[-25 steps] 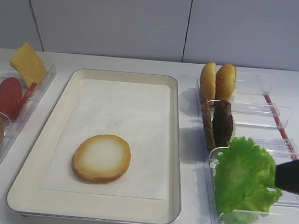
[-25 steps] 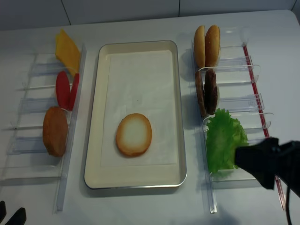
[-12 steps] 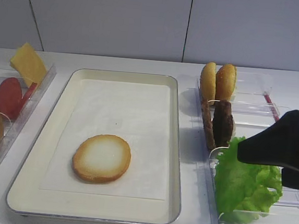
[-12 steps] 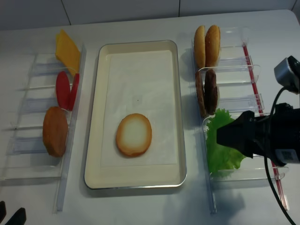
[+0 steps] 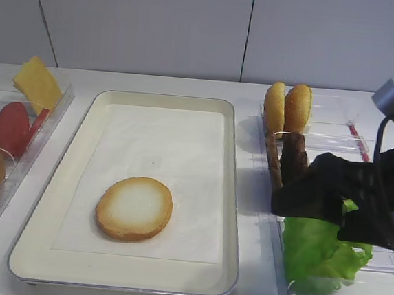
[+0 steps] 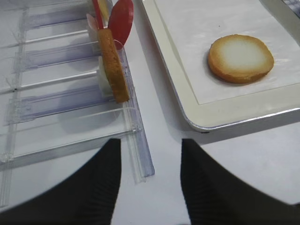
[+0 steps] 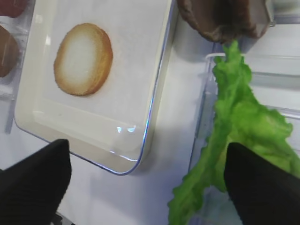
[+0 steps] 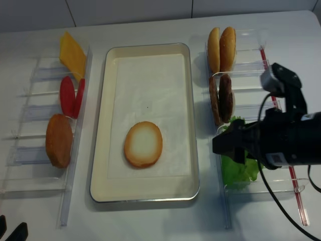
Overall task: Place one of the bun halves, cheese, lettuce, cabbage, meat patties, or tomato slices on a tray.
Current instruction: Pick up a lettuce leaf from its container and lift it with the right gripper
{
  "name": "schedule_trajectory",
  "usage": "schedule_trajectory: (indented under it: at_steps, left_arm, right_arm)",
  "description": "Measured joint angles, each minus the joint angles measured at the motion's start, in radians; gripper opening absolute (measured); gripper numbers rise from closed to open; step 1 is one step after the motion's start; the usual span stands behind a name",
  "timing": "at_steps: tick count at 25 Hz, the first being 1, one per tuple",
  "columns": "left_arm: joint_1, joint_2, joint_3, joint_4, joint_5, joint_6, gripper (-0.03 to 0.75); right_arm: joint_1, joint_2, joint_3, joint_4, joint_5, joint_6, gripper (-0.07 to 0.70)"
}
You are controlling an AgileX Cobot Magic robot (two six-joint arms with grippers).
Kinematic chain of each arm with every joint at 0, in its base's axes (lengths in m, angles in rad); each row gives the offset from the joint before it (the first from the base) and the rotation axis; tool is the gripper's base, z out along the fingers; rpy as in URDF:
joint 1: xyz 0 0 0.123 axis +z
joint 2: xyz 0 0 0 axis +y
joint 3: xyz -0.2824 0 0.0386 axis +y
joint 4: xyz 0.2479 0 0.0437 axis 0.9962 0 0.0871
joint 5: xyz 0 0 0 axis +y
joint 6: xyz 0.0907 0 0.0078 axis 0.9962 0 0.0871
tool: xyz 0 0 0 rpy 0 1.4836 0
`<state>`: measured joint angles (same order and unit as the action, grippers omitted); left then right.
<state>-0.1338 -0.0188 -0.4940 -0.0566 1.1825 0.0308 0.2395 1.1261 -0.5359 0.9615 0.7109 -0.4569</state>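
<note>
One bun half (image 5: 134, 207) lies cut face up on the paper-lined tray (image 5: 87, 145). My right gripper (image 5: 308, 216) hangs open over the frilly green lettuce (image 8: 235, 170), which stands in the near right holder. In the right wrist view the lettuce (image 7: 243, 126) lies beside the right finger and nothing is held. Beyond it stand meat patties (image 5: 292, 159) and two bun halves (image 5: 288, 107). Cheese (image 8: 71, 54), tomato slices (image 8: 70, 95) and another bun half (image 8: 58, 139) stand in the left holder. My left gripper (image 6: 150, 178) is open and empty, above the table's front left. Cabbage is out of view.
Narrow clear plastic holders (image 8: 251, 65) flank the tray on both sides. The left holder's end (image 6: 140, 164) pokes between my left fingers. A black cable (image 8: 281, 201) trails off the right arm over the right holder.
My right gripper has swept in from the right edge, leftward over the lettuce holder, staying open. Lettuce, bun half and the left gripper have not moved.
</note>
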Motion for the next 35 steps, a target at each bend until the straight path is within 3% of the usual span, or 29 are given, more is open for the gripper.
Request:
schedule_trajectory:
  at_steps: [2, 3, 4, 5, 9, 15, 22, 28, 31, 35]
  left_arm:
    - [0.0, 0.0, 0.0, 0.0, 0.0, 0.0, 0.288]
    - [0.0, 0.0, 0.0, 0.0, 0.0, 0.0, 0.288]
    - [0.0, 0.0, 0.0, 0.0, 0.0, 0.0, 0.288]
    - [0.0, 0.0, 0.0, 0.0, 0.0, 0.0, 0.288]
    - [0.0, 0.0, 0.0, 0.0, 0.0, 0.0, 0.288]
    - [0.0, 0.0, 0.0, 0.0, 0.0, 0.0, 0.288]
    - [0.0, 0.0, 0.0, 0.0, 0.0, 0.0, 0.288]
    - [0.0, 0.0, 0.0, 0.0, 0.0, 0.0, 0.288]
    - [0.0, 0.0, 0.0, 0.0, 0.0, 0.0, 0.288]
    - [0.0, 0.0, 0.0, 0.0, 0.0, 0.0, 0.288]
  right_arm:
    - [0.004, 0.037, 0.0, 0.0, -0.014, 0.0, 0.622]
    - [0.006, 0.059, -0.001, 0.0, -0.019, 0.0, 0.556]
    - [0.006, 0.059, -0.001, 0.0, -0.019, 0.0, 0.556]
    - [0.006, 0.064, -0.003, -0.002, -0.017, 0.0, 0.503]
    - [0.006, 0.068, -0.049, -0.004, 0.031, -0.004, 0.284]
    - [0.006, 0.068, -0.111, -0.071, 0.089, 0.039, 0.081]
    - [0.006, 0.07, -0.18, -0.229, 0.16, 0.166, 0.054]
    - [0.059, 0.073, -0.335, -0.216, 0.32, 0.187, 0.054]
    - [0.133, 0.077, -0.392, -0.179, 0.327, 0.197, 0.054]
    - [0.23, 0.131, -0.429, -0.068, 0.288, 0.154, 0.054]
